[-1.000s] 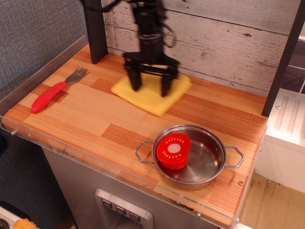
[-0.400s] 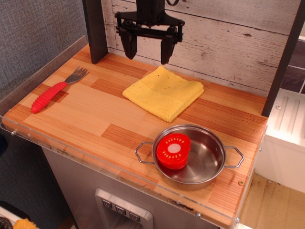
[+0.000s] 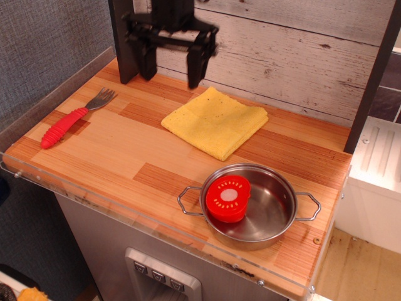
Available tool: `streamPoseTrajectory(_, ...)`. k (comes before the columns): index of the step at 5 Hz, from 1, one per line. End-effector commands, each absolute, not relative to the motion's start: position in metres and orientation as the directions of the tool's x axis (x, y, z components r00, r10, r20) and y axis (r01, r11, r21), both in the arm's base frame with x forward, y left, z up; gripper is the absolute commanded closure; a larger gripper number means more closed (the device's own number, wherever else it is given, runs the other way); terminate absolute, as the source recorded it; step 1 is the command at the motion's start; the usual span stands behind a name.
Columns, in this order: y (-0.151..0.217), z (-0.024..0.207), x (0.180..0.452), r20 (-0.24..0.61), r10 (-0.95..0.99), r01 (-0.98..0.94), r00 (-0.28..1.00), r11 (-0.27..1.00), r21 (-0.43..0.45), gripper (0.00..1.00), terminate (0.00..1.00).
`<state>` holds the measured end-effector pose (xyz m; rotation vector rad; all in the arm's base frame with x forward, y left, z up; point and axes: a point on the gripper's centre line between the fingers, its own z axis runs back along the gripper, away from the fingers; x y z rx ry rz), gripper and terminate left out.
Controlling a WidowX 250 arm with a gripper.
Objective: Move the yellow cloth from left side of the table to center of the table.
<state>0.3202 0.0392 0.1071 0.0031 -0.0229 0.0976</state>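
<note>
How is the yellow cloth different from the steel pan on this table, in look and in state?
The yellow cloth is soft, matte fabric, folded flat; the steel pan is hard, shiny metal with a raised wall and two wire handles. The cloth carries nothing, while the pan holds a red round piece. The cloth lies near the middle toward the back wall; the pan sits at the front edge. Both rest on the table, untouched by the open hand.
</note>
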Motion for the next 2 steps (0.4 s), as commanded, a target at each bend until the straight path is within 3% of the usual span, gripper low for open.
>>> streamPoseTrajectory(1,0.048,0.1185,0.3145,0.086,0.051,-0.054,0.995,0.998,0.042,0.0,0.0)
streamPoseTrajectory(2,0.048,0.1185,0.3145,0.086,0.051,-0.054,0.995,0.998,0.042,0.0,1.0)
